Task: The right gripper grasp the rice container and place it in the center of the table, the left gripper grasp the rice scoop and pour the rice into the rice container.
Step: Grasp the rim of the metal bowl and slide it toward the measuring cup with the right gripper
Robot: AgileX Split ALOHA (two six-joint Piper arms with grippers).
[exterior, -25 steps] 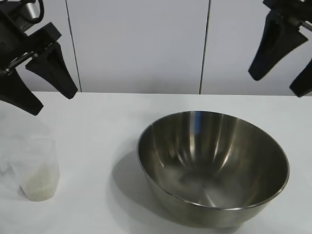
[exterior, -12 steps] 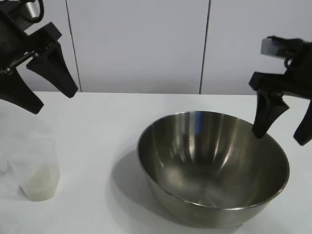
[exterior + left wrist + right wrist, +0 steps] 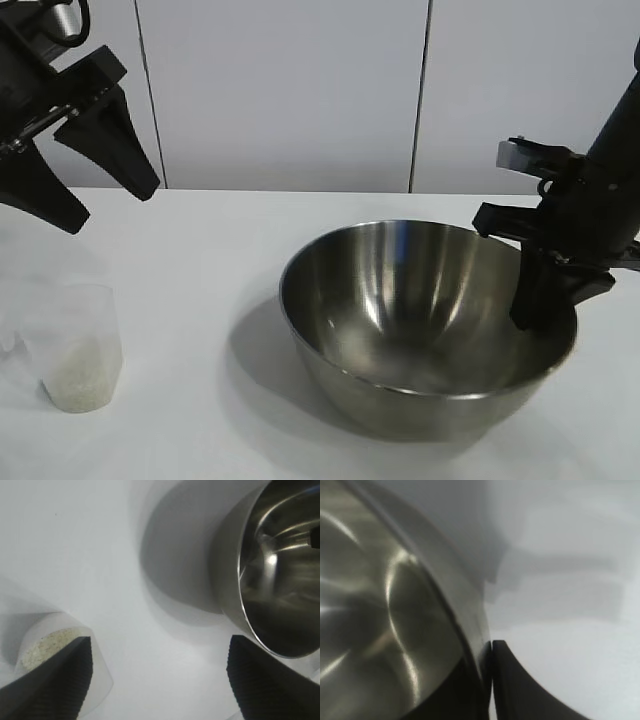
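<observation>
The rice container (image 3: 420, 320), a large steel bowl, is held just off the white table (image 3: 200, 260) right of centre. My right gripper (image 3: 545, 300) is shut on its right rim, one finger inside the bowl and one outside; the right wrist view shows the rim (image 3: 470, 630) pinched at the fingertips (image 3: 520, 690). The rice scoop (image 3: 80, 345), a clear plastic cup with rice (image 3: 78, 380) in its bottom, stands at the left front. My left gripper (image 3: 108, 208) hangs open and empty above it. In the left wrist view the scoop (image 3: 97, 672) sits by one finger and the bowl (image 3: 270, 580) lies beyond the other.
A pale panelled wall (image 3: 290, 90) stands behind the table. Bare tabletop lies between the scoop and the bowl (image 3: 200, 330).
My right gripper has come down from high at the right onto the bowl's right rim and shut on it. The bowl has shifted slightly. The left gripper and the scoop have not moved.
</observation>
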